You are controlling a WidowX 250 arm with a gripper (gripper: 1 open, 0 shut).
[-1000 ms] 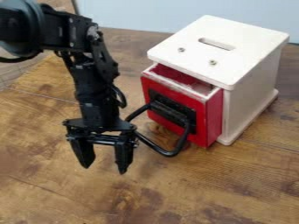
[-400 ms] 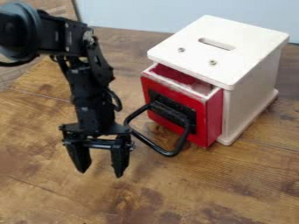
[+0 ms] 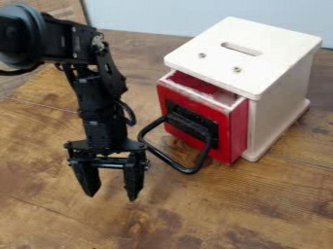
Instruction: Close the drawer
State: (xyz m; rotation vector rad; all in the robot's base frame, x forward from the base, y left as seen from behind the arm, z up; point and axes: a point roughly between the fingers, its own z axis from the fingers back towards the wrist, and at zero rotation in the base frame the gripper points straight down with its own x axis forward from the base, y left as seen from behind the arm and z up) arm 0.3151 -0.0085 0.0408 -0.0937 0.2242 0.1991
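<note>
One red drawer (image 3: 232, 131) sits partly pulled out of the front of the cream-white box (image 3: 260, 58), its upper edge showing a gap beneath the box's top. A black plate (image 3: 193, 122) is fixed to its face, and a large black loop handle (image 3: 186, 169) juts forward from it, low over the wooden tabletop (image 3: 221, 219). The hand (image 3: 111, 187) hangs beside that loop with its two fingers apart and pointing down, nothing between them. Both drawer and box look like painted wood, so I would expect a stiff, fairly light front that takes a firm press without harm. The paint may be a little slippery under a fingertip, and the loop, if it is hinged, could swing or fold when pushed, making it a poor place to drive from. No grip seems needed for closing: a flat, steady push on the red face, near its middle or on the plate, straight toward the box, should serve best. Pressing near one side edge could skew the drawer and make it bind, and too much force might slide the whole box back. The fingers would first need to get clear of the loop, lest they snag it.
</note>
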